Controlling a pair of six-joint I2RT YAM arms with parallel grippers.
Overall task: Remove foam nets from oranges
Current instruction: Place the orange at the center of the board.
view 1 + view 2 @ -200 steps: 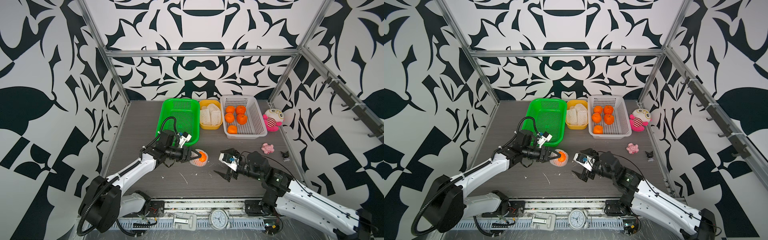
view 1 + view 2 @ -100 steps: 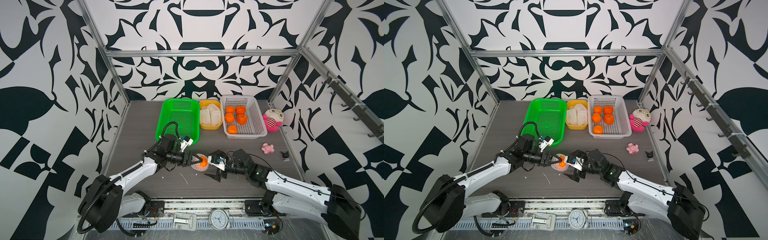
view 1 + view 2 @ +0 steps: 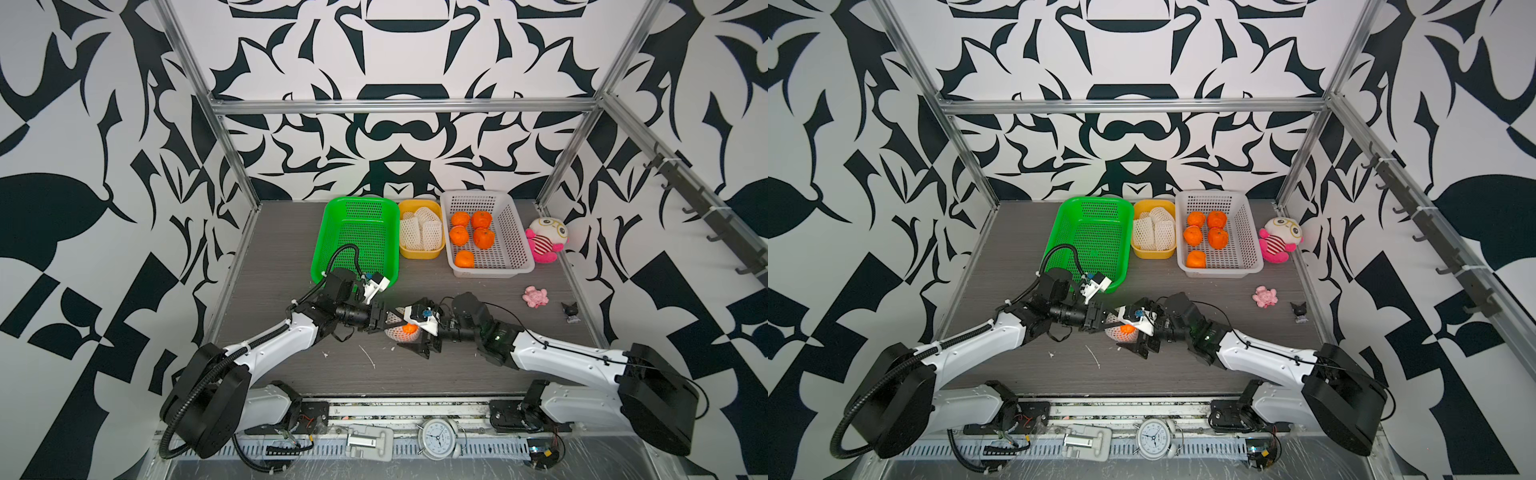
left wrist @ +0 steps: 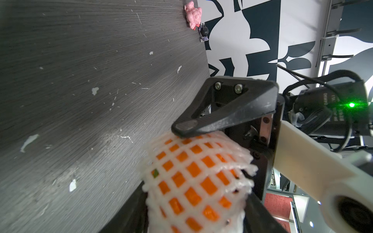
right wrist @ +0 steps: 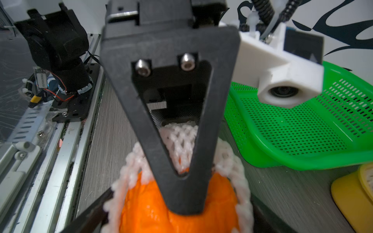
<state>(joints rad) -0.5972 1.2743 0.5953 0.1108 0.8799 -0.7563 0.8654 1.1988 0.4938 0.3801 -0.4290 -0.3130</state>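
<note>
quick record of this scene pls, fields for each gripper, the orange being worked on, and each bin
left gripper: shut on the netted orange
right gripper: jaws wide around the same orange, one finger touching it
net: on the fruit, bare skin showing at the end facing the right wrist camera
white basket: five bare oranges
yellow tub: loose foam nets
green basket: nothing visible inside
</note>
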